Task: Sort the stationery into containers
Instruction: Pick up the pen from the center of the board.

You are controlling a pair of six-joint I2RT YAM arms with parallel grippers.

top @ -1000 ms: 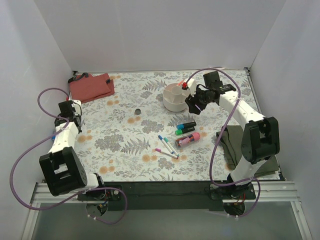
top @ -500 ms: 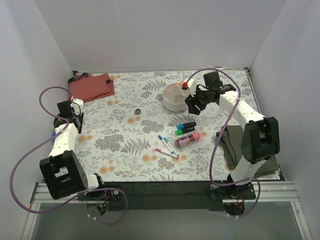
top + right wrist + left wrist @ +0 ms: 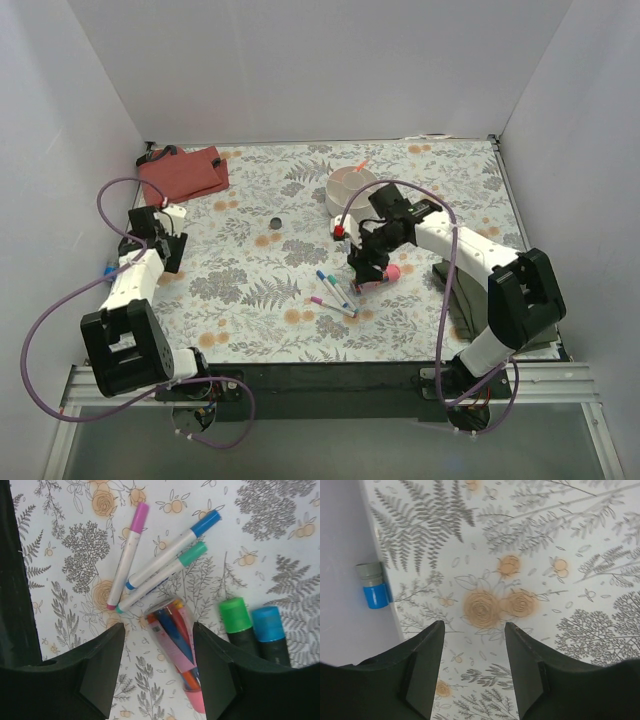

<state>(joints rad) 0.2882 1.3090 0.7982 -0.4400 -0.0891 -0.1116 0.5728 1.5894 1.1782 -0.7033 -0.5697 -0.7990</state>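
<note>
In the right wrist view my right gripper (image 3: 158,627) hangs open over the pink tube (image 3: 177,647), one finger on each side of it and neither touching. Three thin white pens (image 3: 150,565) with pink, blue and teal caps lie just beyond the tube. Two black highlighters (image 3: 252,630) with green and blue caps lie to its right. My left gripper (image 3: 473,625) is open and empty over bare floral cloth. A small blue-grey cylinder (image 3: 374,585) lies at the left wall. The white tub (image 3: 350,190) stands behind the right gripper (image 3: 365,265). The red pouch (image 3: 183,172) lies far left.
A small dark cylinder (image 3: 277,223) sits mid-table between the pouch and the tub. A folded olive cloth (image 3: 462,290) lies by the right arm's base. White walls close in the left, back and right sides of the floral table (image 3: 250,300).
My right arm swung from beside the tub down to the pink tube. My left gripper opened and shifted a little nearer and rightward.
</note>
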